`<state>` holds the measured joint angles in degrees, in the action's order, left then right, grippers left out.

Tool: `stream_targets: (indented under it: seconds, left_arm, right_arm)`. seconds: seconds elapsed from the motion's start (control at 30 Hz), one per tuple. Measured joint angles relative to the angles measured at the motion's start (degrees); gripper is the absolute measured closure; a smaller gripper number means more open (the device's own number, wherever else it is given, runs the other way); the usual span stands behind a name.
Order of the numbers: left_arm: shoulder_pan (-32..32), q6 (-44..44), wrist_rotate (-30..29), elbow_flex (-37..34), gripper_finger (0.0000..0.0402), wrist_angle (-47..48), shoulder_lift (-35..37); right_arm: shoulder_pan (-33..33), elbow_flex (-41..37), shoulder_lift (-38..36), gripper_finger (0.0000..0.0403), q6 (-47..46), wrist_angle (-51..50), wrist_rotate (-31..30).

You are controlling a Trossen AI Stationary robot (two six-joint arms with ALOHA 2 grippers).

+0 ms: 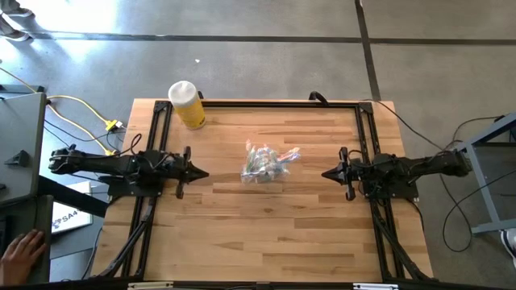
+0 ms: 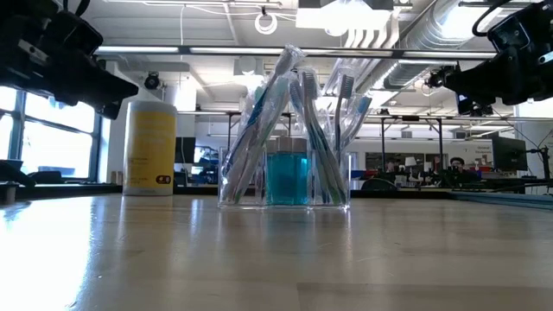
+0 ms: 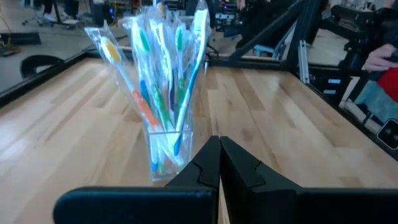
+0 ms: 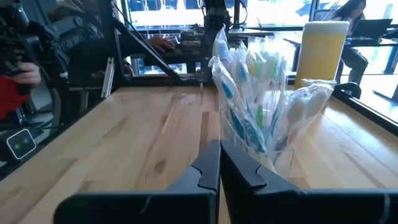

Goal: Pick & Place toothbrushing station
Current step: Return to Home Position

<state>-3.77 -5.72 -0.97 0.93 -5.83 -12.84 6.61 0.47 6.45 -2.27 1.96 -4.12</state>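
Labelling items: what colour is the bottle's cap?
White cap on the yellow bottle; best in high view.

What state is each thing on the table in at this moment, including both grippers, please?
Clear container: upright at mid-table, filled.
Toothbrushes: wrapped, standing in the container, leaning outward.
Yellow bottle: upright near the far left corner, white cap on.
Left gripper: shut, empty, at the table's left side.
Right gripper: shut, empty, at the table's right side.
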Motion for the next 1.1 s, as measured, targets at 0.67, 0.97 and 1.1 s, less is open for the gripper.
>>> stream_targets:
  seconds: [0.67,0.97,1.1]
  left_arm:
    - [0.0,2.47,-0.59,0.28,0.0401,5.84,-1.27]
    - [0.0,2.45,-0.57,0.26,0.0401,5.86,-1.27]
    - [0.0,2.45,-0.55,0.26,0.0401,5.86,-1.27]
  right_arm:
    - [0.0,-0.04,1.61,0.0401,0.58,-0.15,-0.11]
    - [0.0,-0.07,1.61,0.0401,0.57,-0.11,-0.21]
    - [0.0,-0.11,1.61,0.0401,0.56,-0.09,-0.2]
